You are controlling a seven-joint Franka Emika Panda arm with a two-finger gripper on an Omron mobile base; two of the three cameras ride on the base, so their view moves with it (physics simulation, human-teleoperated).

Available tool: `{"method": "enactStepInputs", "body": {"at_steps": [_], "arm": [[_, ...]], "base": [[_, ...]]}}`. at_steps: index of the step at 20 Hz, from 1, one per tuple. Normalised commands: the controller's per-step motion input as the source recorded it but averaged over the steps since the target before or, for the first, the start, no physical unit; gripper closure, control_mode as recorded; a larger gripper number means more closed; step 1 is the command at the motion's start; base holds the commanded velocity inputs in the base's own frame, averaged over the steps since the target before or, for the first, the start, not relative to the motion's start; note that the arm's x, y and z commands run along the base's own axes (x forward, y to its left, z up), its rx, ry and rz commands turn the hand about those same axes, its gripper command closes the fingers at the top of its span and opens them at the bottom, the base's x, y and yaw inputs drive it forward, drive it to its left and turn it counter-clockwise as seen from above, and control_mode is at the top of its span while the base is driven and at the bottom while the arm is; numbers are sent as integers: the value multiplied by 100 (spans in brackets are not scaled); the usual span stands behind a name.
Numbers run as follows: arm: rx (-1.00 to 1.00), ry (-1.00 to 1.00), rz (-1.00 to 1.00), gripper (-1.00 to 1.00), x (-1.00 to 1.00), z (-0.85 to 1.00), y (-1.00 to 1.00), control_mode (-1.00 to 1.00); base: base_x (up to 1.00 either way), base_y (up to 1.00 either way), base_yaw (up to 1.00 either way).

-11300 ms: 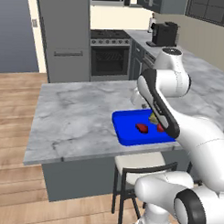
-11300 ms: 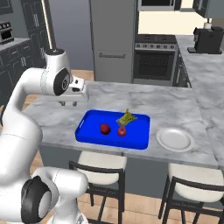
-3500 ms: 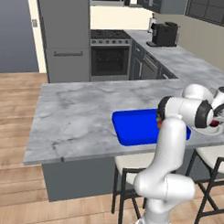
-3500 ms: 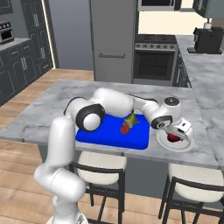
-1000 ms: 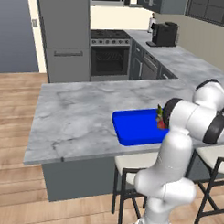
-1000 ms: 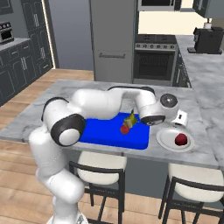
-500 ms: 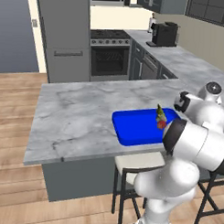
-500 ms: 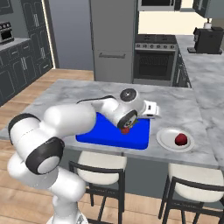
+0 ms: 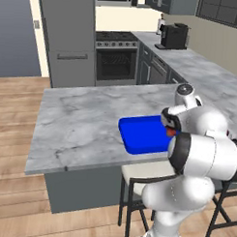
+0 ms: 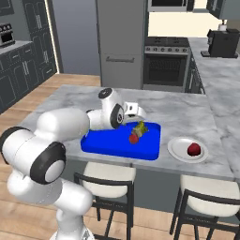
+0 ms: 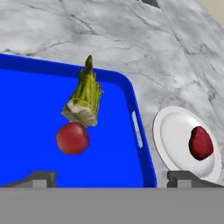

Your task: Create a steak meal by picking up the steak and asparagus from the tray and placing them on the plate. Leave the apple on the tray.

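Observation:
The blue tray lies on the marble island. On its right part lie the asparagus and, just in front of it, the round red apple. To the tray's right, the white plate carries the dark red steak. My gripper hovers high above the tray, in front of the asparagus and apple. It is open, with its fingertips wide apart and nothing between them.
Bare marble counter surrounds the tray and plate. Two stools stand under the island's front edge. A stove and a coffee machine are far behind.
The steak went onto the plate and was let go. My arm has since swung left from the plate, back over the tray near the asparagus.

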Motion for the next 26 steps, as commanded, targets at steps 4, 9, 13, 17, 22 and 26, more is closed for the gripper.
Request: {"method": "enactStepInputs", "body": {"at_steps": [4, 9, 13, 17, 22, 26], "arm": [[14, 19, -1, -100, 63, -5, 6, -100], [16, 17, -1, -100, 58, -33, -7, -100], [3, 8, -4, -100, 26, -34, -10, -100], [0, 6, 0, -100, 23, -29, -7, -100], [0, 7, 0, -100, 27, -46, 0, -100], [0, 5, 0, -100, 31, -40, -4, -100]], "base": [[0, 0, 0], [0, 0, 0], [0, 0, 0], [0, 0, 0], [0, 0, 0], [0, 0, 0]]}}
